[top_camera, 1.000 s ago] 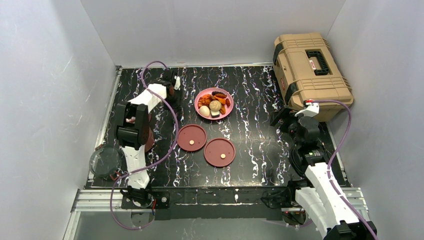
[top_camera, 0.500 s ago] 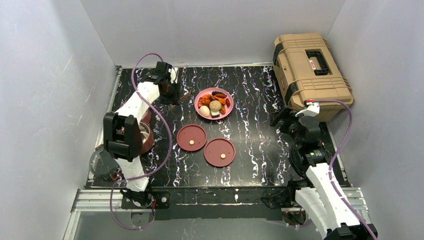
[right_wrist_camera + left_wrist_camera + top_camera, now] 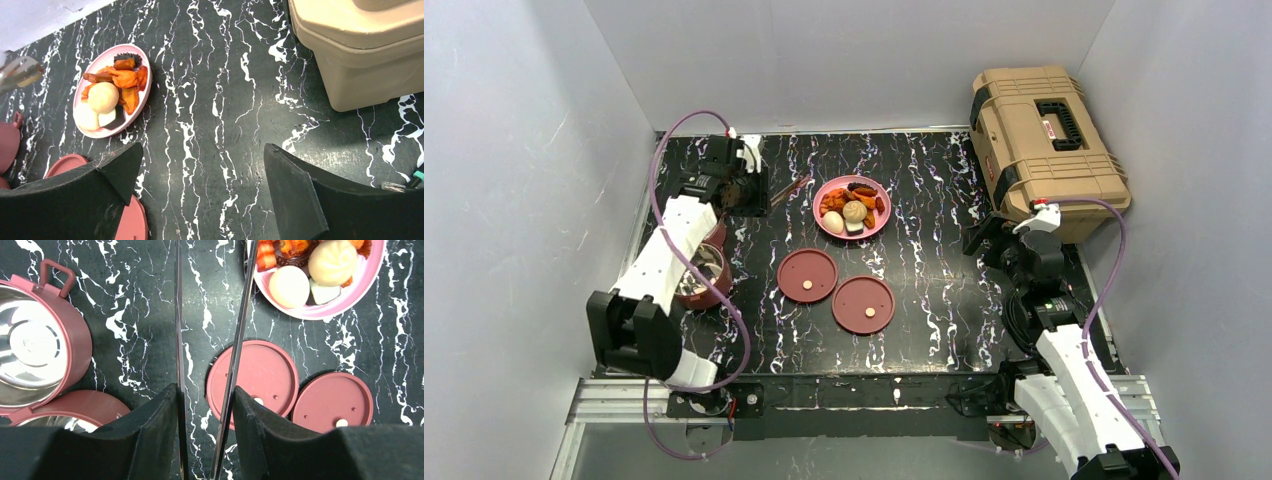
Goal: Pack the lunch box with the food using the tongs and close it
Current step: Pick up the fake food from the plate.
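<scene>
**Jaws on the tongs, upper left**

Our left jaws pinch both tong arms, partway shut; our right jaws gape empty at lower right. We see the food on the pink plate, lunch box bowls left, lids mid-tabletop.

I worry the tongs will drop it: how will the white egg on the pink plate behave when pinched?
The egg looks smooth and rounded, so it may well slip from the thin tongs. It probably rolls if nudged, though the bun and the plate rim hem it in. Being small, it seems light.
</scene>
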{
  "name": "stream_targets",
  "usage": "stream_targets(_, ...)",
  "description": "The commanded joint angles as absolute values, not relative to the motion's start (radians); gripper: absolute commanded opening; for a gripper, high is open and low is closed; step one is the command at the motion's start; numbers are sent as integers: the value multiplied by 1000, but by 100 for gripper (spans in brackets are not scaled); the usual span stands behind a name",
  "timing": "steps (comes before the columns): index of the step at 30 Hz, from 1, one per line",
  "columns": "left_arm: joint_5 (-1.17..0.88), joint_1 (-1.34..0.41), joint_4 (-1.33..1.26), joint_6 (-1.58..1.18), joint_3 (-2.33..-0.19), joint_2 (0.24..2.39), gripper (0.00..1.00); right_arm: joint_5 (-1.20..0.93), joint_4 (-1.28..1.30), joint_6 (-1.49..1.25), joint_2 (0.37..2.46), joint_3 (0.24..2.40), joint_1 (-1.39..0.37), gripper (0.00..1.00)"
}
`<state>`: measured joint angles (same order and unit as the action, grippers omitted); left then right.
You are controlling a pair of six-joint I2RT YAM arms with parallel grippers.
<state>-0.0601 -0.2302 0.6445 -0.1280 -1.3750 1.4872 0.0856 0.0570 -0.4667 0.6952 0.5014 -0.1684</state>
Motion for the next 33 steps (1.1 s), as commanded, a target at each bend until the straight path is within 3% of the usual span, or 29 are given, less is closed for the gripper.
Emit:
stream_targets(1,-111,-228,586,-127,-1306,1356,40,72,43,-415,715,541,-167,100)
stream_targets(7,-267,-240,525,-137,-1208,1204,38,104,42,-362,717,519,-167,100)
stream_targets(13,-297,-266,538,-149,-1113,1129,38,120,35,-349,721,511,-167,100)
stream_targets(23,-227,-312,581,-155,-1026,1112,37,114,12,-356,737,496,-167,100)
stream_targets(33,-297,-315,591,-175,-1038,1184,38,113,9,-356,753,484,-167,100)
